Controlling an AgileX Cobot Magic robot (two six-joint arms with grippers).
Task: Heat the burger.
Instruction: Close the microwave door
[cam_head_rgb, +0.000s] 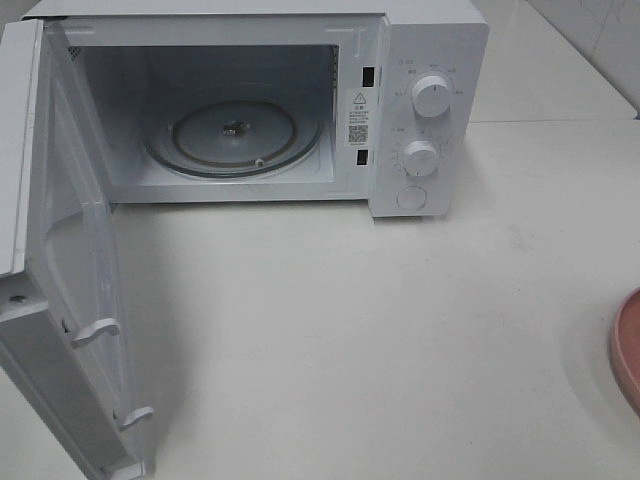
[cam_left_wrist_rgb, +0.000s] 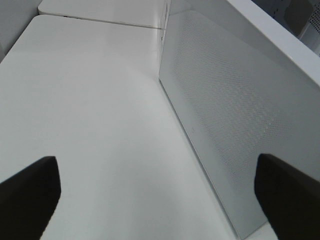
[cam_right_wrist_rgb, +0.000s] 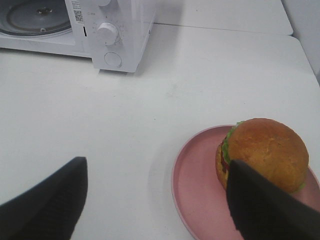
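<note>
microwave (cam_head_rgb: 420, 110) cavity open | door (cam_head_rgb: 70, 300) blocks left | table (cam_head_rgb: 380, 330) front bare

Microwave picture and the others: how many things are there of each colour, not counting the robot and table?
White: 1, the boxy white microwave with its door open.
Pink: 1, the round pink plate.
Golden-brown: 1, the tall burger with golden-brown bun and green lettuce, sitting on that plate.
Clear: 1, the round glass turntable inside.
Total: 4

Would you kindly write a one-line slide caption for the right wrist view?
Open right end effector beside the burger on its pink plate, microwave open beyond.
</note>
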